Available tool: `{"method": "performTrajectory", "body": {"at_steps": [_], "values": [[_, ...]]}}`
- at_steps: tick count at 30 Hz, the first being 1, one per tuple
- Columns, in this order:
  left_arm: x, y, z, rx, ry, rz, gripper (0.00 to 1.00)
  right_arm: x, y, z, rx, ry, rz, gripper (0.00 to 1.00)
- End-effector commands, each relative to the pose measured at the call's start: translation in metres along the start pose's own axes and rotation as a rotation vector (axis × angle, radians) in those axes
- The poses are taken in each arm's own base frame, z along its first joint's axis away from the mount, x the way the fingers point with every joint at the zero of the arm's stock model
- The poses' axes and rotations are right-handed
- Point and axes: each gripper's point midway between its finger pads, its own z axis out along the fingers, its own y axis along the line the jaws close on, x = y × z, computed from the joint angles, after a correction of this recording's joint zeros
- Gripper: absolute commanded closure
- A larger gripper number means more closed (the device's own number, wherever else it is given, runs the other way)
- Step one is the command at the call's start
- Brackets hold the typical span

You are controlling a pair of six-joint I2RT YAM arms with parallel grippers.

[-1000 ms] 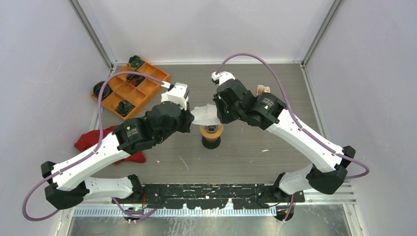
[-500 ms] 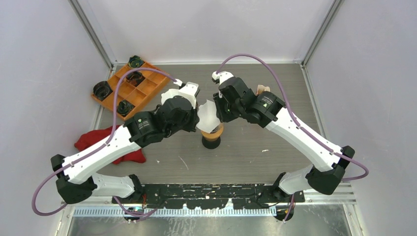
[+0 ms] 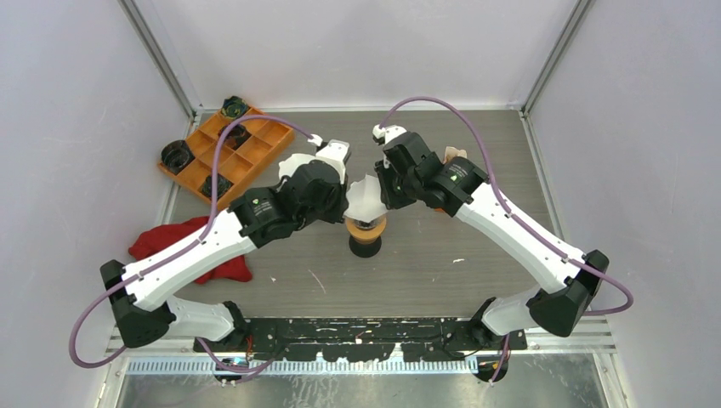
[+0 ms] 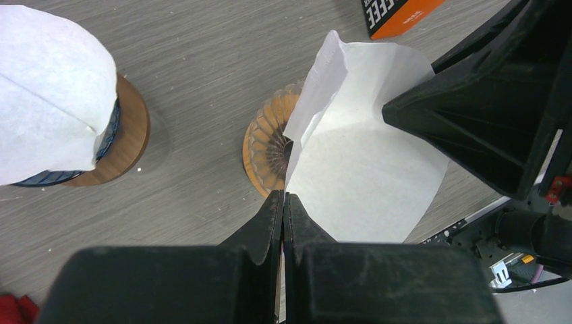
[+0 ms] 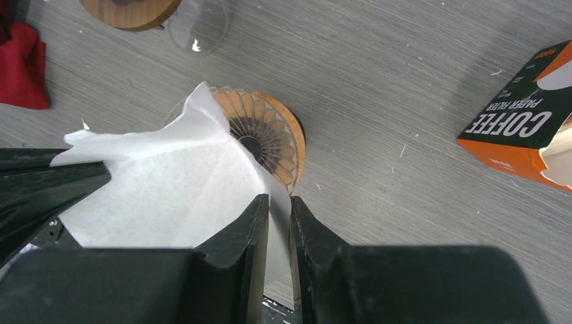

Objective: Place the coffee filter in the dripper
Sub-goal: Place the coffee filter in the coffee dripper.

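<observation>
The white paper coffee filter [image 3: 364, 200] hangs partly unfolded just above the amber ribbed dripper [image 3: 366, 229] at the table's middle. My left gripper [image 4: 284, 196] is shut on the filter's [image 4: 364, 162] near edge, with the dripper [image 4: 266, 152] right below its tips. My right gripper [image 5: 279, 201] stands slightly open. The opposite edge of the filter [image 5: 168, 196] runs through the narrow gap between its fingers. The dripper's [image 5: 270, 138] ribbed bowl shows half covered by the paper. The two grippers face each other across the filter.
An orange compartment tray [image 3: 225, 157] with dark parts sits at the back left, and a red cloth [image 3: 161, 242] lies at the left. An orange coffee filter box [image 5: 526, 131] lies to the right. Another filter on a wooden-based stand [image 4: 47, 94] sits behind my left gripper.
The left arm came down a little and slightly right. The filter stayed up between the grippers, above the dripper. The right jaws parted a little.
</observation>
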Motion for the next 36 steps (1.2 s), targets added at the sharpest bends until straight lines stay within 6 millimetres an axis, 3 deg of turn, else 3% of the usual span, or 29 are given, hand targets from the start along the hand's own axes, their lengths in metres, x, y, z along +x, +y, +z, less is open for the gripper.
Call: {"method": "performTrajectory", "body": {"at_steps": [1,8,16,26,36], "values": [[-0.002,-0.008,0.017,0.029,-0.01,-0.005,1.0,-0.007,0.002,0.007,-0.019,-0.028,-0.012,0.77],[0.01,-0.005,0.031,0.019,0.029,-0.013,0.99,-0.005,-0.004,0.014,0.006,-0.019,-0.022,0.76],[0.015,0.001,0.033,-0.002,0.042,-0.011,0.9,-0.001,-0.004,0.021,0.011,0.003,-0.03,0.75],[0.015,0.008,0.026,-0.022,0.033,-0.014,0.6,0.0,-0.006,0.021,0.02,0.002,-0.031,0.72],[0.02,0.018,0.025,-0.066,0.044,0.001,0.5,0.005,-0.011,0.027,0.046,0.024,-0.043,0.66]]}}
